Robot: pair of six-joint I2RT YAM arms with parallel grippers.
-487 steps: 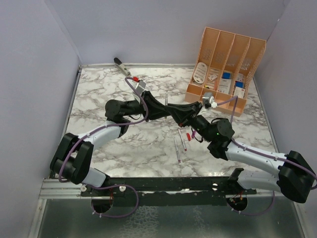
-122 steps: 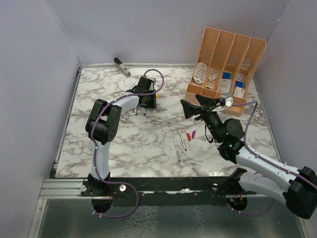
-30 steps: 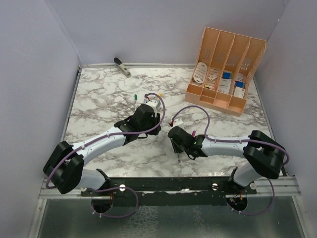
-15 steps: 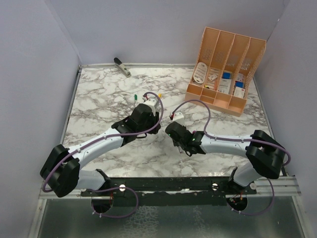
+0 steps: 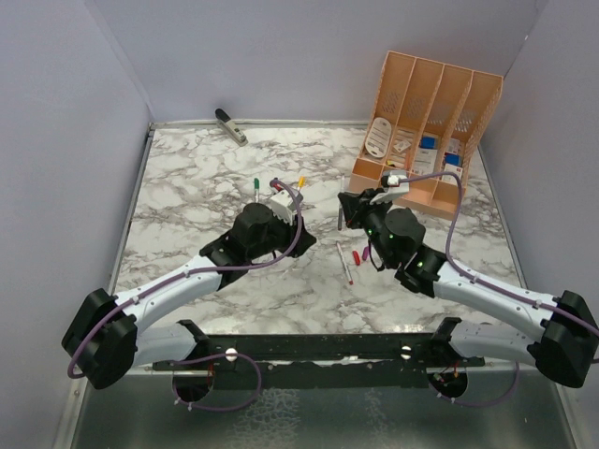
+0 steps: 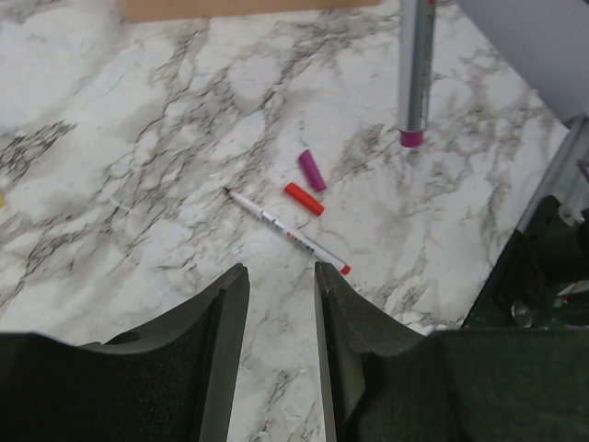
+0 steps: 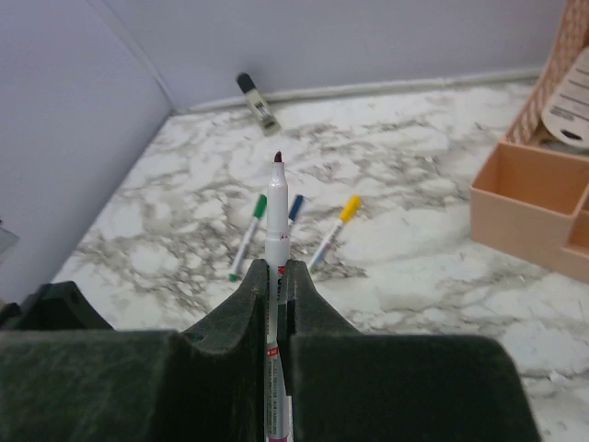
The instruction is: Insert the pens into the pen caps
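1. Your left arm (image 5: 178,281) reaches from the near-left corner of the desk (image 5: 178,192) towards its middle. The elbow sits low by the near edge and the forearm slants away from you.
2. Your left pincer (image 6: 279,270) looks down on the desk, its two fingers (image 6: 221,313) parted by a narrow gap with nothing between them.
3. Your right arm (image 5: 487,295) comes in from the near-right corner, its forearm running left towards the desk's middle.
4. Your right pincer (image 7: 278,267) is clamped tight on a pen (image 7: 277,207), which stands upright across the fingers and pokes out above and below them.
5. Your two pincers sit near each other over the desk's middle, not touching.
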